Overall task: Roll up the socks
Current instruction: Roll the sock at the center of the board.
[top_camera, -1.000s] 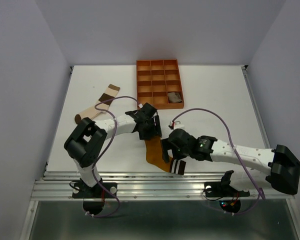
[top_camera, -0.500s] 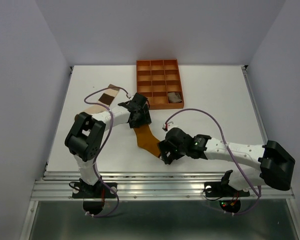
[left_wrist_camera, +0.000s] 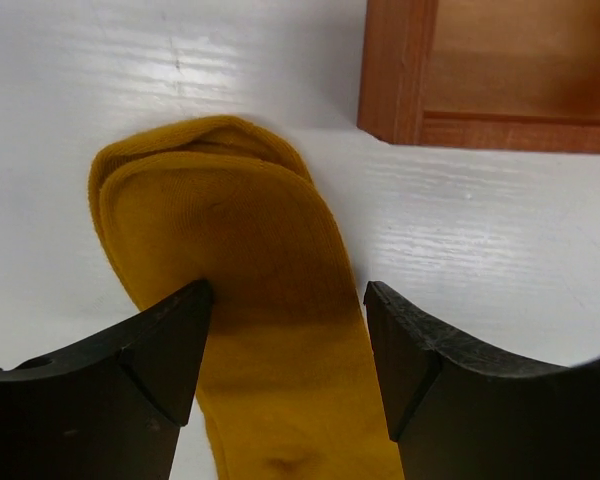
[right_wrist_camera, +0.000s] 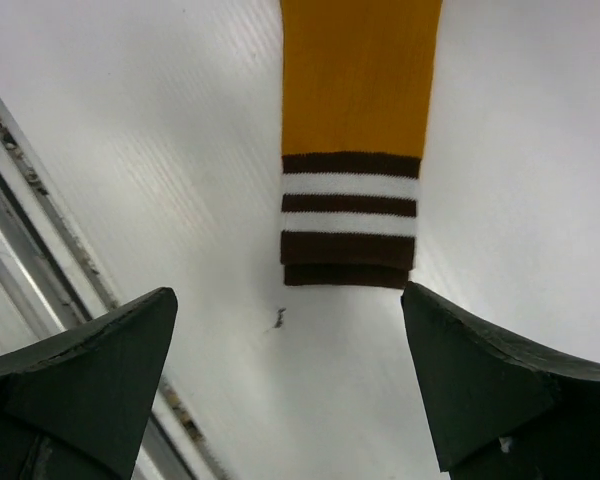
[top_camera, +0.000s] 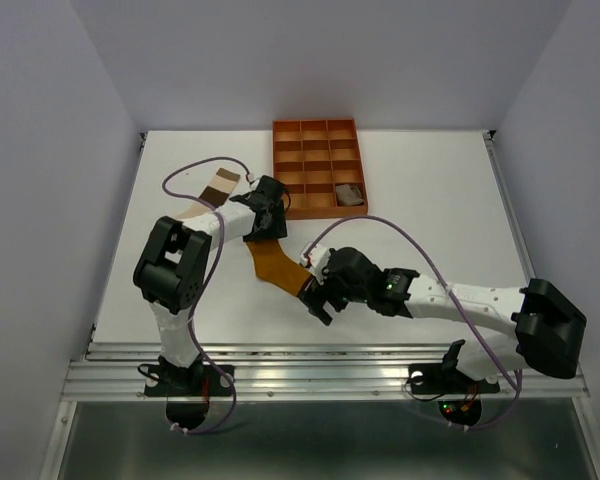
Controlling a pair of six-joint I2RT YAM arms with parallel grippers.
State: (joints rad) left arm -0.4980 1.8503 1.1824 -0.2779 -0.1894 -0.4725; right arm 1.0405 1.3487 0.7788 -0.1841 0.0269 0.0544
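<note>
White table (top_camera: 430, 190) under pale walls; both hands gape wide over the mustard sock (top_camera: 276, 268).

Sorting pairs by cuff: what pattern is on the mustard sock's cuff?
Dark brown and white stripes on the mustard fabric sock, clearest in the right wrist view.

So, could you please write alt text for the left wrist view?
A flat mustard-orange fabric sock lies on the white table, its rounded end between the open left tool. A rigid orange tray's corner shows top right.
</note>
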